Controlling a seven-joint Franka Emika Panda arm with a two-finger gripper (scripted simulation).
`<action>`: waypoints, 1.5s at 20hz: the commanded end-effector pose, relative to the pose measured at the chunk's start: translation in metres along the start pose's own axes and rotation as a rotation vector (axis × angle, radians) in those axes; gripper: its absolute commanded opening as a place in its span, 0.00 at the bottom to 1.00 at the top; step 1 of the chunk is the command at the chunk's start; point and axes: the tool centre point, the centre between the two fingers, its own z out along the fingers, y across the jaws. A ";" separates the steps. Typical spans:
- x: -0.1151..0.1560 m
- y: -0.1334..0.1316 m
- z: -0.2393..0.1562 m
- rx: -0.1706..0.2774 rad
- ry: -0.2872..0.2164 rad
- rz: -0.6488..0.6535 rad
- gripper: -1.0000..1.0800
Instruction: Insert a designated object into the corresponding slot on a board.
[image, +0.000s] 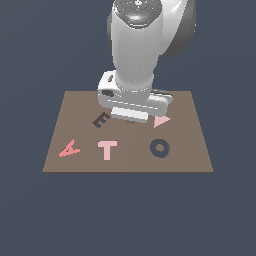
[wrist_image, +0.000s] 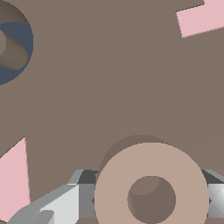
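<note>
The tan ring (wrist_image: 151, 175) is gripped between the gripper (wrist_image: 151, 199) fingers (wrist_image: 57, 205) above the brown board (wrist_image: 109, 78); the navy ring slot (wrist_image: 19, 48) is seen well apart, a pink triangle (wrist_image: 15, 179) nearby.

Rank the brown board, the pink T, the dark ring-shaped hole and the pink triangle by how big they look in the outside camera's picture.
1. The board, by far.
2. The pink T and the ring-shaped slot: too alike to rank.
3. The pink triangle, though the robot's gripper may cover part of it.
</note>
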 end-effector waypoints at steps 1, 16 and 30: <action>0.000 -0.004 0.000 0.001 0.000 0.016 0.00; 0.015 -0.044 -0.003 0.001 0.000 0.303 0.00; 0.059 -0.093 -0.008 0.001 -0.001 0.745 0.00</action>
